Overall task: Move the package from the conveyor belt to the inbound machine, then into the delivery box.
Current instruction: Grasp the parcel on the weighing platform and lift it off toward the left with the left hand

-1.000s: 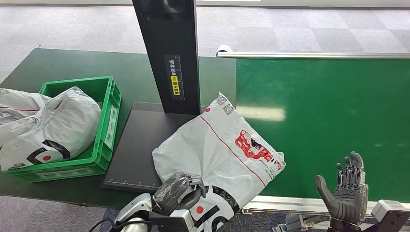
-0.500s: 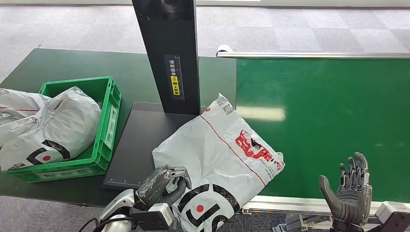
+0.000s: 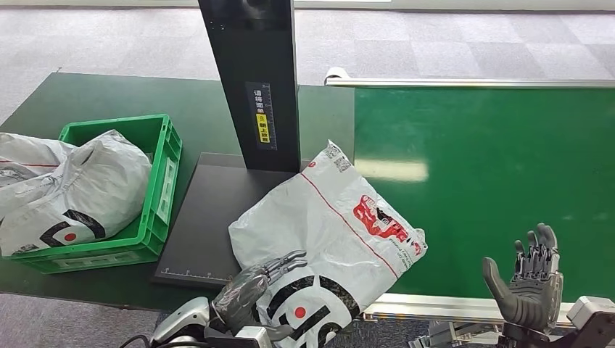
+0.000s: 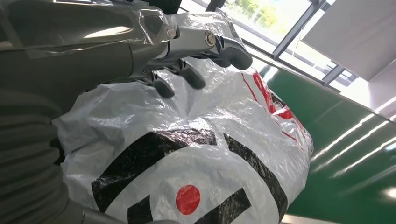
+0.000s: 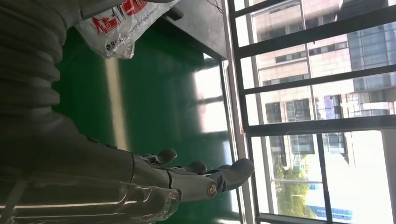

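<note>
Left hand (image 3: 255, 284) uncurls since 0.5 s ago, fingers now spread over the package's near corner.
Grey package (image 3: 330, 232) straddles the scanner base plate (image 3: 207, 217) and conveyor belt (image 3: 493, 174), overhanging the near edge; right hand (image 3: 528, 286) hovers open, holding nothing, over bare belt.

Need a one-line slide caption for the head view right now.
Left hand on the grey package straddling scanner base and conveyor belt; right hand open, empty.

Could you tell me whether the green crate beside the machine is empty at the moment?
No, the green crate already holds grey packages, which bulge above its rim in the head view.
</note>
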### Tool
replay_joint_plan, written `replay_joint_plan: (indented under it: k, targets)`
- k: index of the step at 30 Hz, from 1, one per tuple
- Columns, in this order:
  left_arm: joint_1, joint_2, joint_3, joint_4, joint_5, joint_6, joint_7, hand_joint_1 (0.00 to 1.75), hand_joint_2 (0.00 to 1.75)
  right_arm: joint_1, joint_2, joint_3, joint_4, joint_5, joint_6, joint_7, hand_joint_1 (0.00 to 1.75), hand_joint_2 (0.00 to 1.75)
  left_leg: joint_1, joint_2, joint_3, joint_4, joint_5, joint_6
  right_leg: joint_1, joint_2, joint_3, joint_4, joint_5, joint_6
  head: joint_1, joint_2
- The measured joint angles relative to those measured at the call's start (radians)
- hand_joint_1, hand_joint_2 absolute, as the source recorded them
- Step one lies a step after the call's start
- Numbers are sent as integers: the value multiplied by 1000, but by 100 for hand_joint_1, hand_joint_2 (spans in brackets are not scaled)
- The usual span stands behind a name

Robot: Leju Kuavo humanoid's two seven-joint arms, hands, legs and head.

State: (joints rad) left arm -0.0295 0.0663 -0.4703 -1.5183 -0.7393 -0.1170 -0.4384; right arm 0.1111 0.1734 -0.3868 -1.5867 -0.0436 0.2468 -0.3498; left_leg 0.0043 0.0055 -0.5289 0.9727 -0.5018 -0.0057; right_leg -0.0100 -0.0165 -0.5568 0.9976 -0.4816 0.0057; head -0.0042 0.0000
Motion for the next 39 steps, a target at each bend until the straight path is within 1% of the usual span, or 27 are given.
replay_joint_plan:
  k: [9,16,25,27,30,33,36,39]
  targets:
    - [14,12,-43,6,-30,-1,6,0,175,1,-1,8,0,0,0,0,0,175,0,0,0,0,0,0,0,0,0,0,0,0,0,0]
    - [10,14,-84,34,-155,68,43,0,175,4,0,9,0,1,2,0,0,175,0,0,0,0,0,0,0,0,0,0,0,0,0,0]
    - [6,14,-108,58,-174,81,48,0,175,6,2,9,0,2,3,0,0,175,0,0,0,0,0,0,0,0,0,0,0,0,0,0]
    - [2,14,-114,63,-199,98,56,0,175,6,3,9,0,3,4,0,0,175,0,0,0,0,0,0,0,0,0,0,0,0,0,0]
    - [-22,4,-140,99,-339,189,115,0,175,7,11,8,0,9,13,-2,0,175,0,0,0,0,0,0,0,0,0,0,0,0,0,0]
    - [-58,-23,-163,150,-484,281,182,0,175,6,21,6,-2,20,23,-3,0,175,0,0,0,0,0,0,0,0,0,0,0,0,0,0]
    - [-99,-54,-179,192,-588,340,242,0,175,5,28,3,-4,23,25,-3,0,175,0,0,0,0,0,0,0,0,0,0,0,0,0,0]
    - [-135,-82,-187,221,-662,373,299,0,175,5,31,0,-6,23,27,-3,0,175,0,0,0,0,0,0,0,0,0,0,0,0,0,0]
